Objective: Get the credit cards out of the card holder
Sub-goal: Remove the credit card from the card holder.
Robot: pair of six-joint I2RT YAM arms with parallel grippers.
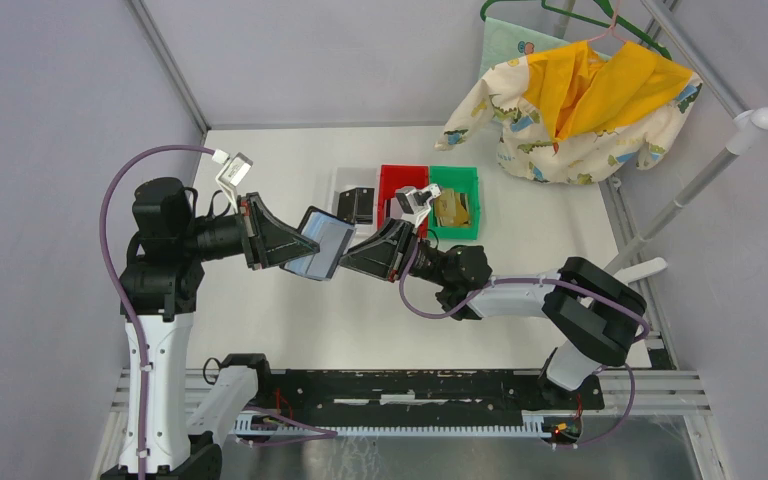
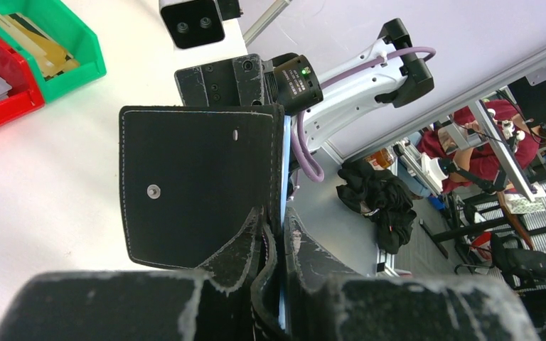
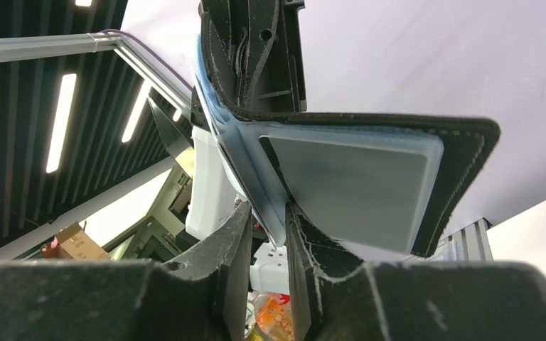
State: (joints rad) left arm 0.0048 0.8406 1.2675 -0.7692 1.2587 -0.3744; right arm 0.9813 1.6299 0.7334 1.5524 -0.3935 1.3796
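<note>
The card holder (image 1: pixel 322 244) is held open in the air between both arms, black outside and light blue-grey inside. My left gripper (image 1: pixel 293 245) is shut on its black cover (image 2: pixel 199 181), with both fingers pinching the edge (image 2: pixel 279 238). In the right wrist view a silvery-grey credit card (image 3: pixel 348 186) sits in a blue-grey sleeve of the holder (image 3: pixel 462 163). My right gripper (image 3: pixel 266 238) is closing, its fingers straddling the near edge of the holder's other leaf, the right finger (image 3: pixel 300 241) touching it. It also shows in the top view (image 1: pixel 353 256).
Three bins stand behind the holder: white (image 1: pixel 338 190) with a black card, red (image 1: pixel 400 178), and green (image 1: pixel 460 178) with tan-gold cards (image 1: pixel 452 208). The red bin (image 2: pixel 7 106) and green bin (image 2: pixel 89 64) also show in the left wrist view. Clothes (image 1: pixel 580 100) hang at back right.
</note>
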